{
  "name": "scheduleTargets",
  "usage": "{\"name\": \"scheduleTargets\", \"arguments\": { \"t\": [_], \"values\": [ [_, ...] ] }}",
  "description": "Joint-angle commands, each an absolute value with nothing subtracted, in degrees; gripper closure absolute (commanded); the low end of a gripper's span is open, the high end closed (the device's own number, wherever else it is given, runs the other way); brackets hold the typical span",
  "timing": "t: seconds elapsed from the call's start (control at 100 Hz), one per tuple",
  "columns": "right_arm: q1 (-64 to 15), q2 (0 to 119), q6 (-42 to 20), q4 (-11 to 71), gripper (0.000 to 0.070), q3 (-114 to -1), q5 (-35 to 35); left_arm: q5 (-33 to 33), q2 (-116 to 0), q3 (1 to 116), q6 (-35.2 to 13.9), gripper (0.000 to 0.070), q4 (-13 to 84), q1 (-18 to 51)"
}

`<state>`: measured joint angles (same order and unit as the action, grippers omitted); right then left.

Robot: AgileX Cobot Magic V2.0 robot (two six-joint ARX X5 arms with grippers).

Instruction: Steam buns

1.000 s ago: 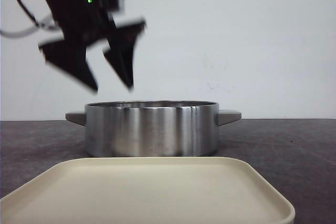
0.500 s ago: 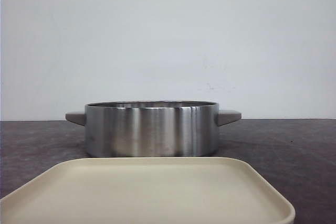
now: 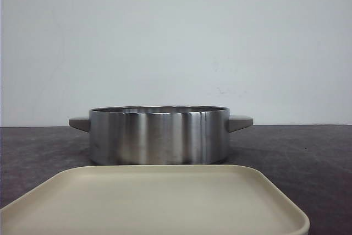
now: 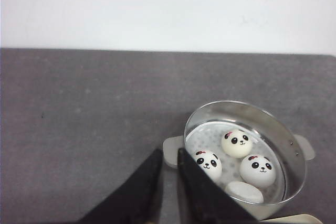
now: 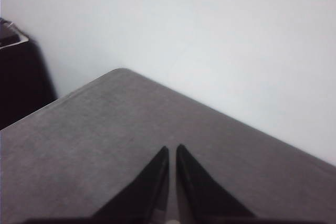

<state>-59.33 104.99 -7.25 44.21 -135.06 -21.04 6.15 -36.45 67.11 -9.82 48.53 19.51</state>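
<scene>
Four white panda buns lie inside the steel pot point(image 4: 294, 145) in the left wrist view: one at the far side point(image 4: 237, 143), one by the handle point(image 4: 208, 164), one at the right point(image 4: 256, 170), and one with its face hidden point(image 4: 244, 192). In the front view the pot point(image 3: 159, 136) hides the buns behind its wall. My left gripper point(image 4: 169, 153) is high above the table beside the pot's handle, its jaws nearly together and empty. My right gripper point(image 5: 172, 148) is shut and empty over bare table, away from the pot.
A cream square plate point(image 3: 154, 202) with nothing on it sits in front of the pot; its corner shows in the left wrist view point(image 4: 294, 219). Dark grey table point(image 3: 308, 147) spreads round both, with a white wall behind. A dark object point(image 5: 16, 77) stands beyond the table's edge.
My left gripper, open above the pot's left side a second ago, has pulled out of the front view. Pot and plate have not moved.
</scene>
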Motion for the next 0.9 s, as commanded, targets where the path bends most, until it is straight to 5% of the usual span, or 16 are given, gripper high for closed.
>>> {"name": "scheduleTargets", "arguments": {
  "t": [0.0, 0.41, 0.89],
  "values": [
    [-60.4, 105.7, -6.6, 38.8, 0.0684, -132.3, -21.0, 6.4, -36.6, 67.8, -9.7, 0.0700, 49.0, 19.5],
    [-62.5, 102.7, -6.6, 23.0, 0.0684, -109.1, -21.1, 10.0, -36.1, 67.8, -8.9, 0.0700, 54.2, 19.5],
    [-62.6, 72.7, -4.7, 5.9, 0.0684, -73.2, -25.7, 11.2, -36.3, 67.8, -8.5, 0.0700, 51.7, 19.5]
  ]
}}
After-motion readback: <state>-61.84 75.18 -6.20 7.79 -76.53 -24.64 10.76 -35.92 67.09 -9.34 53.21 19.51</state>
